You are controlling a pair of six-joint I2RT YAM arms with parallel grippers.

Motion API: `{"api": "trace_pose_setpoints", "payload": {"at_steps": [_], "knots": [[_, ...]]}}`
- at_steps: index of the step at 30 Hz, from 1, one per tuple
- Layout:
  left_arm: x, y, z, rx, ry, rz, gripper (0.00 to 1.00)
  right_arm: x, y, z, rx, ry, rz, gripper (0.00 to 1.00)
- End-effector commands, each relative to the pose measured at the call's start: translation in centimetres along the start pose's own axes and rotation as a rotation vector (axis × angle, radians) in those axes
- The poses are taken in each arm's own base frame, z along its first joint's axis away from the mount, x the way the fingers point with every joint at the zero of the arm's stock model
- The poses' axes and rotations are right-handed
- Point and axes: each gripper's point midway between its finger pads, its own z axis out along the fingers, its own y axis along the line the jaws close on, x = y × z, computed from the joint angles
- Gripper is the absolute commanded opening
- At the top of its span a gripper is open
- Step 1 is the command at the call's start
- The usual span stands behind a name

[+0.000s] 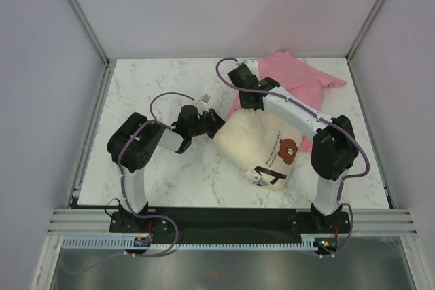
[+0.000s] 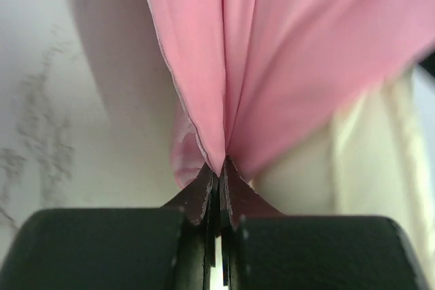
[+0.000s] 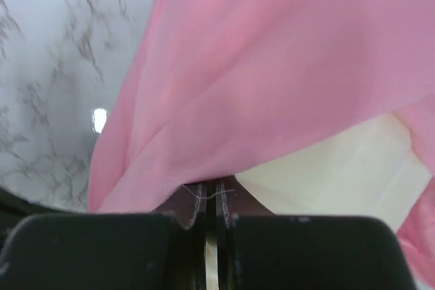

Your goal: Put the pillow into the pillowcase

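Top external view: on a white marbled surface (image 1: pixel 163 79), the left tool (image 1: pixel 206 119) reaches in at the far-left corner of the cream pillow (image 1: pixel 262 144). In the left wrist view its fingers (image 2: pixel 204 191) are pressed together on a gathered fold of the pink pillowcase (image 2: pixel 272 52), with the pillow (image 2: pixel 367 168) just beside.

The pillow lies at centre-right, its brown bear face (image 1: pixel 289 149) beside a line of dark text (image 1: pixel 273 151) too small to read.

The right tool (image 1: pixel 251 103) sits at the pillow's far edge. Its wrist view shows it pinching the pillowcase (image 3: pixel 272 66) hem above the pillow (image 3: pixel 333 174). The rest of the pillowcase (image 1: pixel 299 79) lies bunched toward the far right corner.
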Motion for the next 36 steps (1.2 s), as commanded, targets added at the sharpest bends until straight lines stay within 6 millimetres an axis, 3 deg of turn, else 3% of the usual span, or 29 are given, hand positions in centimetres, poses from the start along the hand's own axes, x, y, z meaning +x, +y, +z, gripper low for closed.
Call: {"api": "trace_pose_setpoints", "payload": {"at_steps": [1, 4, 6, 12, 19, 22, 25, 26, 29, 33, 35, 36], "knots": [[1.9, -3.1, -2.0, 0.071, 0.088, -0.002, 0.02, -8.6, -1.0, -1.1, -0.021, -0.203, 0.109, 0.00], [2.6, -3.6, -3.5, 0.079, 0.088, -0.015, 0.02, -9.5, -0.5, 0.2, -0.012, -0.199, 0.094, 0.00], [2.9, -4.0, -4.6, 0.080, 0.082, -0.018, 0.02, -9.0, -1.1, 1.5, 0.015, -0.168, 0.083, 0.00], [0.1, -2.4, -8.6, 0.040, 0.038, -0.027, 0.02, -7.3, -1.9, 3.2, 0.033, -0.136, 0.078, 0.00], [-3.0, 0.1, -13.6, -0.069, -0.042, -0.027, 0.02, -8.3, -4.4, 4.0, 0.119, -0.150, 0.127, 0.00], [-3.7, 0.3, -14.2, -0.097, -0.057, -0.015, 0.02, -9.0, -3.3, 4.0, 0.072, -0.153, 0.135, 0.05], [-4.0, 0.2, -14.3, -0.106, -0.062, -0.032, 0.02, -9.8, -1.3, 3.0, -0.004, -0.167, 0.128, 0.21], [-4.1, 0.2, -14.3, -0.112, -0.069, -0.035, 0.02, -9.8, -0.8, 2.7, -0.026, -0.168, 0.116, 0.37], [-4.7, 0.6, -14.6, -0.151, -0.112, -0.043, 0.02, -10.5, 0.5, 0.6, -0.081, -0.198, 0.102, 0.52], [-6.1, 1.5, -15.2, -0.183, -0.171, -0.085, 0.02, -10.9, -0.4, -2.6, -0.114, -0.232, 0.088, 0.65], [-7.2, 2.2, -15.9, -0.198, -0.212, -0.113, 0.02, -10.1, -1.6, -3.5, -0.100, -0.233, 0.085, 0.71], [-8.0, 3.0, -16.6, -0.214, -0.246, -0.136, 0.02, -8.9, -2.3, -3.1, -0.081, -0.208, 0.079, 0.73]]}}
